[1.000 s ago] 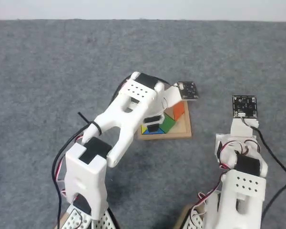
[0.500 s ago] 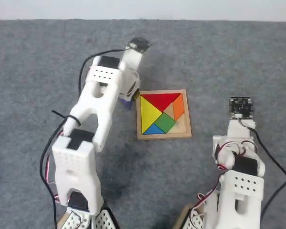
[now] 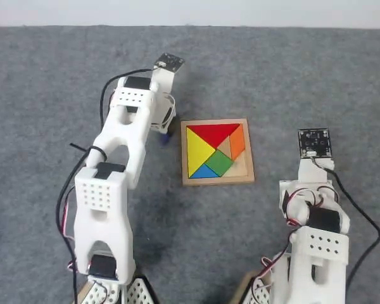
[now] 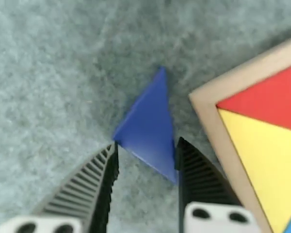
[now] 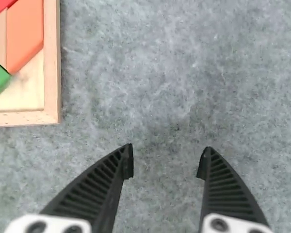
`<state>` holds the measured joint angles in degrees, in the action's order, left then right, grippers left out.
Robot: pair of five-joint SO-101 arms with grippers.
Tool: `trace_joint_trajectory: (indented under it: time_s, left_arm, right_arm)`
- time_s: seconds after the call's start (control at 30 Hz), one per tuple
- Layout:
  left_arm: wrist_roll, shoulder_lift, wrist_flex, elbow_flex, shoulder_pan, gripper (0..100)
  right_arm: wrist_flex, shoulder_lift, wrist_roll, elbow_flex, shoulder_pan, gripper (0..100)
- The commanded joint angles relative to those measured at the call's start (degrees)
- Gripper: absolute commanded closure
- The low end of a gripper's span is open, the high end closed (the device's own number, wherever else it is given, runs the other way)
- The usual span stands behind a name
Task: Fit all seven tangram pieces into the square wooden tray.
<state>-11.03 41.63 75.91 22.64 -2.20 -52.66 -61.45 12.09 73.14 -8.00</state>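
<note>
A loose blue triangle (image 4: 148, 128) lies flat on the grey carpet just off the far left corner of the square wooden tray (image 4: 208, 97). My left gripper (image 4: 146, 148) is open and low over it, one finger on each side of the triangle's wide end. In the high view a corner of this blue triangle (image 3: 166, 137) peeks out under the left arm. The tray (image 3: 216, 182) holds red (image 3: 212, 132), yellow (image 3: 197, 152), orange (image 3: 237, 142), green (image 3: 220, 163) and small blue (image 3: 202, 171) pieces. My right gripper (image 5: 167, 153) is open over bare carpet, near the tray's right corner (image 5: 51, 73).
Bare wood (image 5: 19, 92) shows in the tray's near right corner beside the orange piece (image 5: 24, 29). Grey carpet covers the whole table. The right arm's base (image 3: 316, 247) stands near the front right, and the left arm stretches from the front left.
The left arm swung from over the tray to its far left side and came down over the loose blue triangle. The right arm shifted slightly left.
</note>
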Motion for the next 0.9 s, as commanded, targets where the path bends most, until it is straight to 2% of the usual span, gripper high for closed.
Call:
trace_joint_trajectory:
  time_s: [0.0,0.2,0.5,0.77,0.87]
  left_arm:
    - [0.70,2.73,-1.14,7.16,0.70,79]
    - [0.35,9.93,4.31,16.22,0.70,77]
    - [0.53,15.91,17.05,29.93,0.44,87]
    - [0.35,13.98,24.88,42.07,0.18,87]
    - [0.44,11.34,24.88,40.66,-1.58,87]
  right_arm:
    - [-0.31,-1.10,0.97,-0.44,0.66,77.2]
    - [-0.22,-1.10,0.97,-0.35,0.66,77.2]
    - [-0.22,-1.10,0.97,-0.35,0.66,77.2]
    - [-0.22,-1.10,0.97,-0.35,0.66,77.2]
    - [-0.22,-1.10,0.97,-0.44,0.40,77.2]
